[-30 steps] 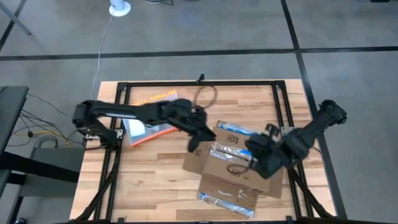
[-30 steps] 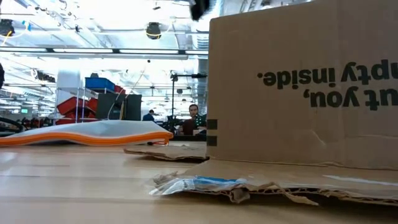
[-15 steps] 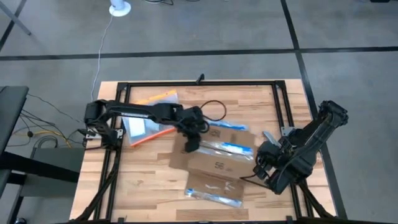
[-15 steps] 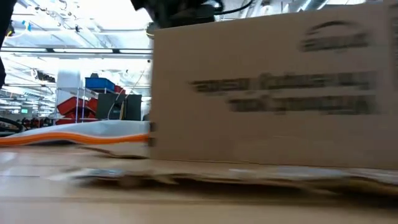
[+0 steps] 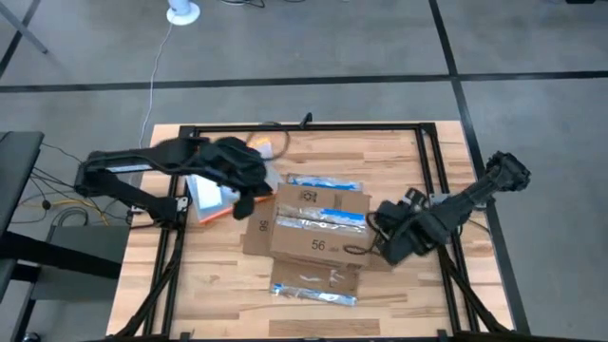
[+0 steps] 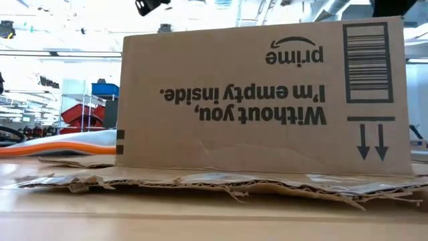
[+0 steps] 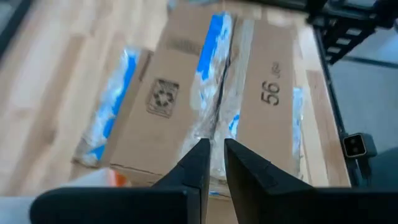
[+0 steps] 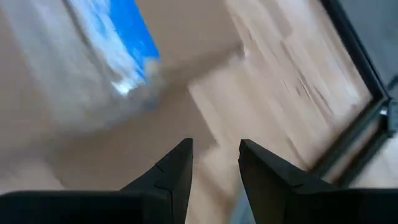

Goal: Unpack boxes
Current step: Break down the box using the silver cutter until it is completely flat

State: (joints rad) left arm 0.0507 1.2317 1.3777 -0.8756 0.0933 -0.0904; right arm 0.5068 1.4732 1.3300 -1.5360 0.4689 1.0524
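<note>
The brown cardboard box point(image 5: 318, 226) sits mid-table with its flaps spread flat on the wood and blue-and-white tape along its top seam point(image 7: 214, 68). In the low view its print reads upside down point(image 6: 261, 100). My left gripper point(image 5: 245, 201) hovers off the box's left end, raised above it, fingers nearly together with nothing between them point(image 7: 216, 158). My right gripper point(image 5: 378, 245) stands at the box's right end, open point(image 8: 216, 163), over a brown flap point(image 8: 124, 143) and bare wood. My right gripper's fingers stand well above the flap at the box's right end; they do not touch it. My left gripper touches nothing.
An orange-edged clear pouch point(image 5: 220, 195) lies left of the box, under my left arm. A black frame point(image 5: 429, 161) runs around the tabletop. A torn taped flap point(image 5: 313, 290) reaches toward the near edge. Bare wood shows at the near left.
The box has slid toward the table's left and turned square to the edges, its flaps still on the wood. My left gripper has drawn away from the box toward the left edge and risen. My right gripper swung out to the near right, then came back to the box.
</note>
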